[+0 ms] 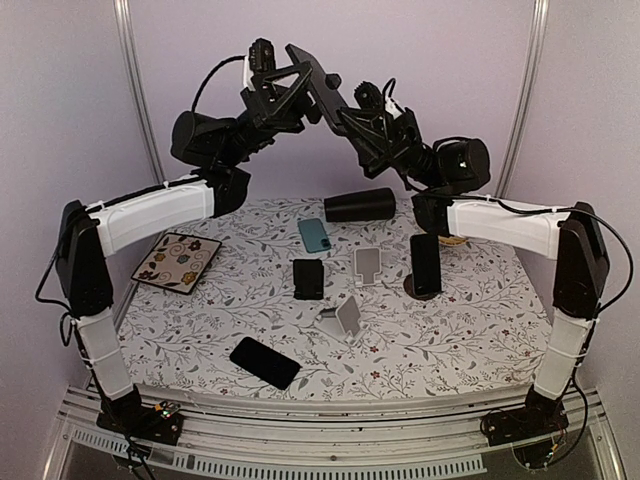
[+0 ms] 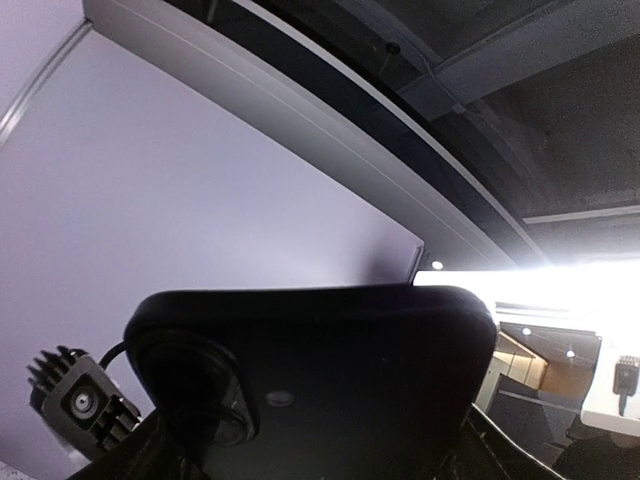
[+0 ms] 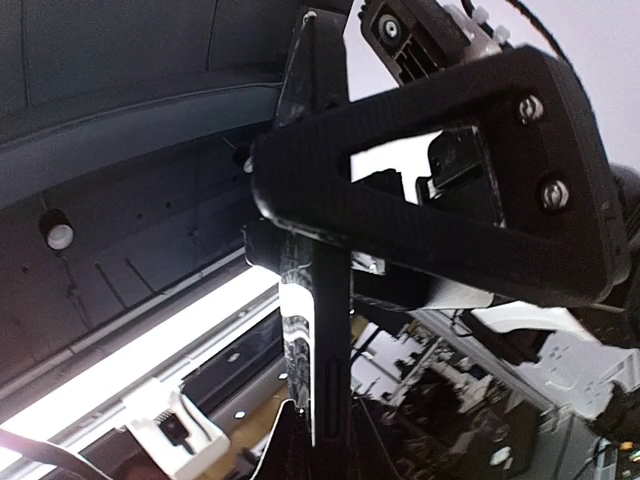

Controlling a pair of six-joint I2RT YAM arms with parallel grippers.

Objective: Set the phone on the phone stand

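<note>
High above the desk's (image 1: 470, 335) far edge, the phone (image 1: 325, 88) hangs tilted in mid-air! The left jaws are clamped on its upper end and the right jaws pinch its lower end. The phone stand (image 1: 345, 318) sits mid-desk, toward the near edge.

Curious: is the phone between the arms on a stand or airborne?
Airborne: left end effector and right end effector grip the phone above the table.

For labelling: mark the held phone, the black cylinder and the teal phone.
held phone (image 1: 320, 82), top external view, mid-body.
black cylinder (image 1: 360, 205), top external view, its side wall.
teal phone (image 1: 314, 235), top external view, centre.
</note>
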